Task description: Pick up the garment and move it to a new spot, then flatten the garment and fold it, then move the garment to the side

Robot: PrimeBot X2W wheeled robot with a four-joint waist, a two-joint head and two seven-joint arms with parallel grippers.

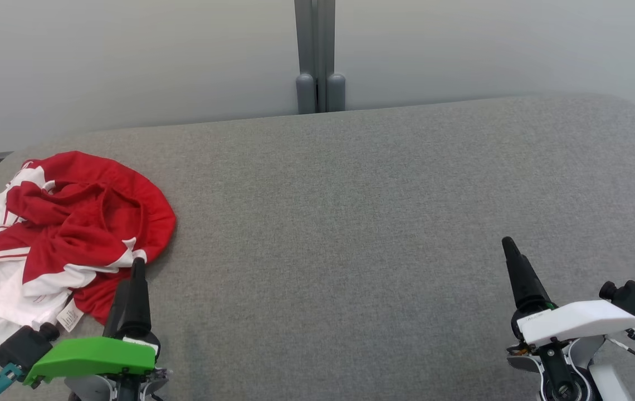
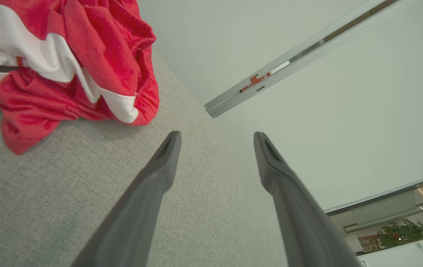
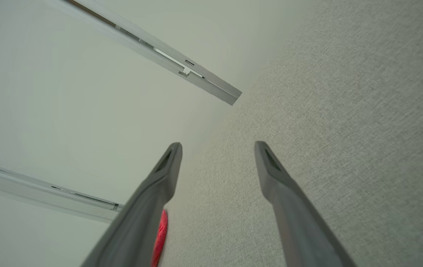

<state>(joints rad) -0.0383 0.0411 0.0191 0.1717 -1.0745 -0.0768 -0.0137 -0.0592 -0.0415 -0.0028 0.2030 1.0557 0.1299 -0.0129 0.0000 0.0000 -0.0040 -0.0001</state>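
Note:
The garment (image 1: pixel 72 223) is a crumpled heap of red and white cloth at the left end of the grey fabric-covered table (image 1: pixel 351 223). My left gripper (image 1: pixel 131 273), under its green cover, sits just off the heap's near right edge. In the left wrist view the garment (image 2: pixel 85 55) lies ahead and to the left of my left gripper (image 2: pixel 217 135), which is open with only bare table between its fingers. My right gripper (image 1: pixel 512 250) rests far off at the lower right. The right wrist view shows that gripper (image 3: pixel 217 145) open and empty, with a sliver of the red garment (image 3: pixel 161 231) behind one finger.
A pale wall with a grey vertical post (image 1: pixel 320 55) runs along the table's far edge. A white label (image 1: pixel 69 317) hangs from the garment's near side. The table's rounded left corner lies just beyond the heap.

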